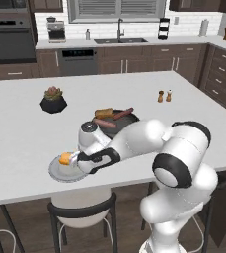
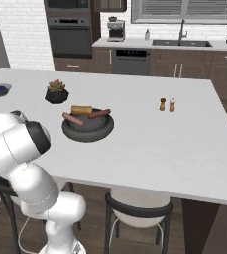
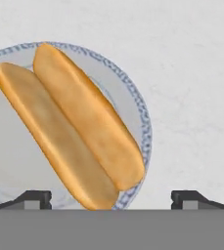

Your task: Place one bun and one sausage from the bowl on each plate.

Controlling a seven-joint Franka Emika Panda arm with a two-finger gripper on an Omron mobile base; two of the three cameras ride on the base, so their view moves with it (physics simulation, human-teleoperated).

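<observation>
The bun (image 3: 72,129) lies on the plate (image 3: 138,105) between the wide-open, empty gripper (image 3: 111,197) (apparently just clear), long axis slanting across the jaws.

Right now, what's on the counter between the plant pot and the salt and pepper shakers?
The bowl, holding a bun and two sausages, sits roughly between them in the right base view.

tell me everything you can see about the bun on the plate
The bun is an oblong golden-orange hot-dog bun, split lengthwise into two rounded halves lying side by side. It looks soft and matte. It lies flat and diagonal on the pale plate with a blue-patterned rim, one end reaching the rim, near the island's front edge. The open end effector hovers over it without touching.
</observation>
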